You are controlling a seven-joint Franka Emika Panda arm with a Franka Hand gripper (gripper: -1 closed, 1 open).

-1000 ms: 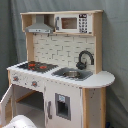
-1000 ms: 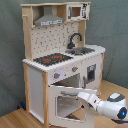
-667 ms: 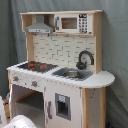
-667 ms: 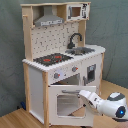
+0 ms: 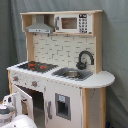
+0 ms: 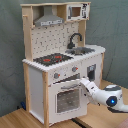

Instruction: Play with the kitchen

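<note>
The kitchen (image 6: 62, 62) is filling the centre of both exterior views. Your gripper (image 6: 82, 81) is reaching the oven door (image 6: 65, 97) at lower right of the second exterior view, seemingly to swing it; whether it is clasping the handle, you cannot tell.

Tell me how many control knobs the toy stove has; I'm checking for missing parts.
2, on the kitchen's front panel below the stovetop: one knob nearer the corner, another toward the sink.
</note>
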